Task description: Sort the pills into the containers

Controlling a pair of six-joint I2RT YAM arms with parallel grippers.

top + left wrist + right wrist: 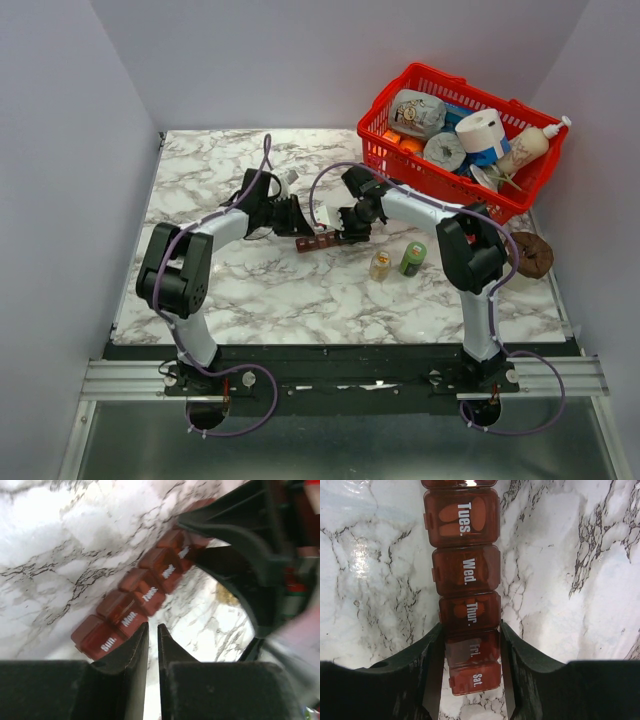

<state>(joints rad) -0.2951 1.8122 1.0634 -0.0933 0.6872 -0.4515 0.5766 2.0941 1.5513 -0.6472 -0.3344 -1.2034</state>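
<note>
Right wrist: pills (462,517) are seen under Tues. and Thur. lids; Wed. seems unfilled. The organiser (465,575) is pinched by the right gripper (471,630); the left gripper (152,632) is pressed nearly together, empty.

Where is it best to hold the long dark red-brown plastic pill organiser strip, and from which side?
Probably across the narrow width of the pill organiser strip near its Sat. end, from above, one finger on each long side. It lies flat, and those sides are straight and parallel; the right fingers grip it there.
</note>
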